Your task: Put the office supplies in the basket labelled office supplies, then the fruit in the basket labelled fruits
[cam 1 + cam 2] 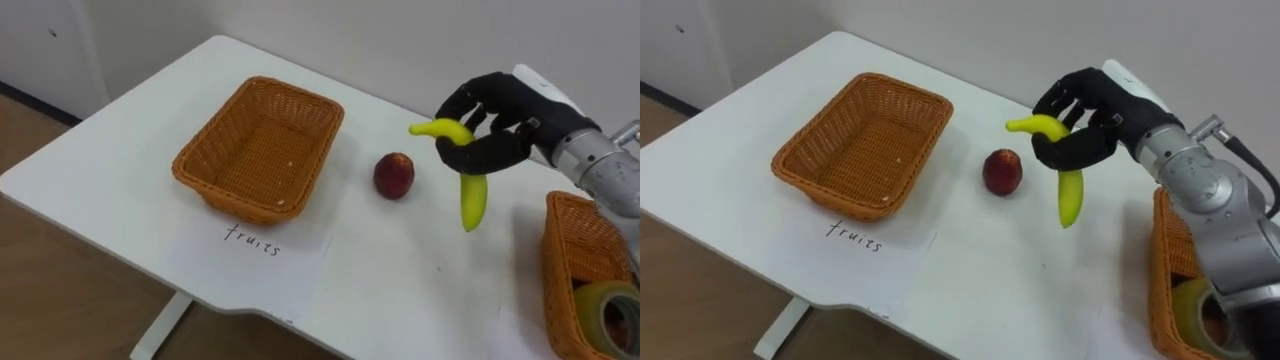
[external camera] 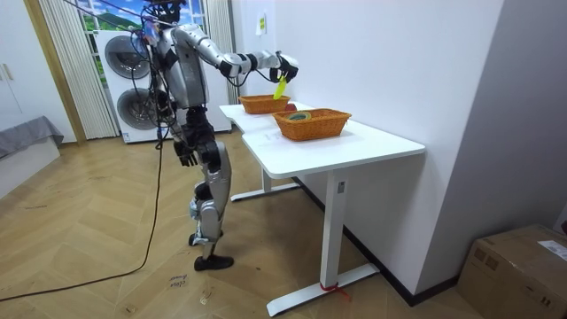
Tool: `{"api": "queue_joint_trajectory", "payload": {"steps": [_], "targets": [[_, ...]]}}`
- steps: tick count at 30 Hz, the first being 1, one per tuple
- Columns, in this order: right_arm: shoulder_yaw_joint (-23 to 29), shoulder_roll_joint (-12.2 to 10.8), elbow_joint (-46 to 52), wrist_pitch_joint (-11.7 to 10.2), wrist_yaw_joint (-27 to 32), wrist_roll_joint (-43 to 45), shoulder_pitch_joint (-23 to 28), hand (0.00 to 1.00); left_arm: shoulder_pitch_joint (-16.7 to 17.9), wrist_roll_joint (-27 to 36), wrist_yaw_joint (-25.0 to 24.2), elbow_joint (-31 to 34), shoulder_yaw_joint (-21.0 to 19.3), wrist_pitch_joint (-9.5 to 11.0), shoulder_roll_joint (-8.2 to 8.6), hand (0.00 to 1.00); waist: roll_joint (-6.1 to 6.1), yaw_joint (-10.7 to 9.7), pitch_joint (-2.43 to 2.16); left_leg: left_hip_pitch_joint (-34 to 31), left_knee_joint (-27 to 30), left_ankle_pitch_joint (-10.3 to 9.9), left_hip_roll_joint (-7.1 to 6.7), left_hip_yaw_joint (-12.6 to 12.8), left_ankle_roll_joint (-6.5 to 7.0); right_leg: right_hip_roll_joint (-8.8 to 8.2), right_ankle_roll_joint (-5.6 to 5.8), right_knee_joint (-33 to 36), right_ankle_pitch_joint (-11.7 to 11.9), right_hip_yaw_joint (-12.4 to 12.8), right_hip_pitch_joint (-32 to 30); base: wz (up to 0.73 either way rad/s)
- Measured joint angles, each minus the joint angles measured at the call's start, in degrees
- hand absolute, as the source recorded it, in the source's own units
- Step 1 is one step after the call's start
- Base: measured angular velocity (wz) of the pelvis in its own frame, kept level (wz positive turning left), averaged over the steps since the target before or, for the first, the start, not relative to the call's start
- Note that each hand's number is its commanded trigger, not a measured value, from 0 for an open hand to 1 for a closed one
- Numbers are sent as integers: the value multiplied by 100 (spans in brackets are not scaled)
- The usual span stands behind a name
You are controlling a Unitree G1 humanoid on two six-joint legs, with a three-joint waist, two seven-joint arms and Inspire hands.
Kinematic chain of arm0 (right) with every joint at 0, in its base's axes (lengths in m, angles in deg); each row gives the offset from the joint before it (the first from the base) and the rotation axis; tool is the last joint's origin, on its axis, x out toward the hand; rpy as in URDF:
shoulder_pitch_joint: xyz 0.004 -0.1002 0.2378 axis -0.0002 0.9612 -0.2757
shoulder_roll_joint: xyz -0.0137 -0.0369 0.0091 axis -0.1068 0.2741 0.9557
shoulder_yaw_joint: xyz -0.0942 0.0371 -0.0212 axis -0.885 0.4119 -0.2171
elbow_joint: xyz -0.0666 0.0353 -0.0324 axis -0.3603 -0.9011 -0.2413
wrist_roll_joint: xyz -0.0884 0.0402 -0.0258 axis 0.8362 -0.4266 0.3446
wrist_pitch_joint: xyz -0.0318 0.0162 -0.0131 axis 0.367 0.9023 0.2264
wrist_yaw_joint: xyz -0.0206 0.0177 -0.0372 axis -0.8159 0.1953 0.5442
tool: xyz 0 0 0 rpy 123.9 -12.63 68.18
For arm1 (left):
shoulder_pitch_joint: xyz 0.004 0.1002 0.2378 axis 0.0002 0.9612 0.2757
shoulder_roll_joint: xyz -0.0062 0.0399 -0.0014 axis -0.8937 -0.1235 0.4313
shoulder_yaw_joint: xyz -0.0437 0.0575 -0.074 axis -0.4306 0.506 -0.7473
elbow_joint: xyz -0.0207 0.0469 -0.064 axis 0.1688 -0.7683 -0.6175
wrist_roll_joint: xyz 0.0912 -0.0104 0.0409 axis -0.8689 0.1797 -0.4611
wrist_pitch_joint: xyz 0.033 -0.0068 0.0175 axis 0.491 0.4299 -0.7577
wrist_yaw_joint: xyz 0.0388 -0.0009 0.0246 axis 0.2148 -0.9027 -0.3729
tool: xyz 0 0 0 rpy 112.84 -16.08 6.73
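Yellow curved banana (image 1: 473, 198): held in the air above the white table (image 1: 120, 150), clear of its top, in the black right hand (image 1: 505, 120).
Right hand: fingers and thumb curled round the banana's upper part, clamped on it; the arm reaches out over the table from the robot's right.
Banana's axis: long axis close to upright; the stem end bends over the top of the fingers towards the hand's left, and the longer lower end hangs below the hand, tip down at the table.
Round red fruit (image 1: 394, 175): on the table, below the hand and to its left, near the banana's hanging tip but apart from it.
Empty orange wicker basket (image 1: 255, 155): farther to the hand's left, beyond the red fruit, which lies between hand and basket.
White paper sheet (image 1: 255, 250): flat on the table at that basket's near side, with handwriting.
Second orange wicker basket (image 1: 565, 260): below the wrist, to the hand's right and nearer the robot, with a roll of yellowish tape (image 1: 610, 305) inside.
Left hand (image 2: 186, 153): hangs beside the robot's thigh, away from the table.
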Motion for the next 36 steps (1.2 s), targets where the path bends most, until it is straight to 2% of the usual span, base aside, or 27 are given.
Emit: {"api": "queue_joint_trajectory", "payload": {"steps": [5,8,12,17,22,25,28,30,36], "targets": [[-6,-342,-4,2,44,0,1,100,111,1,-13,115,-5,-16,3,0,6,23,1,39,4,7,-36,-50,10,-27,15,4,-9,-55,69,4],[-6,-438,-3,3,47,2,1,100,226,4,-31,263,-32,-32,1,0,-3,33,-4,59,9,16,-77,-113,27,-61,44,8,-27,-111,118,12],[-4,-468,5,4,57,37,0,100,336,2,-65,452,-34,-88,36,0,-20,138,-16,48,22,27,-129,-170,48,-106,82,11,-62,-152,142,10],[-4,-469,5,4,140,19,-12,100,491,3,-155,569,-33,-122,74,0,-1,289,-7,82,63,13,-204,-316,110,-150,124,8,-90,-160,238,12],[-5,-469,4,12,142,24,-91,100,594,3,-229,570,-33,-215,113,0,118,332,16,69,111,-4,-263,-465,124,-177,162,21,-113,-158,294,15],[-4,-469,4,57,142,24,-215,100,666,-1,-248,570,-37,-275,136,0,185,360,9,35,112,-1,-294,-534,123,-189,183,13,-149,-179,292,10],[-5,-470,-1,120,136,23,-237,100,688,3,-292,566,-35,-348,148,0,169,371,-1,31,116,11,-360,-624,130,-238,193,13,-220,-319,341,25],[-5,-484,-7,153,95,-12,-246,100,689,4,-330,567,-36,-361,146,0,155,453,-6,61,136,10,-367,-660,131,-242,204,10,-229,-359,384,12],[-7,-678,-186,167,110,-51,-527,100,664,6,-410,567,-23,-364,150,0,158,463,-4,81,140,10,-387,-832,129,-244,215,16,-235,-532,476,17]]}}
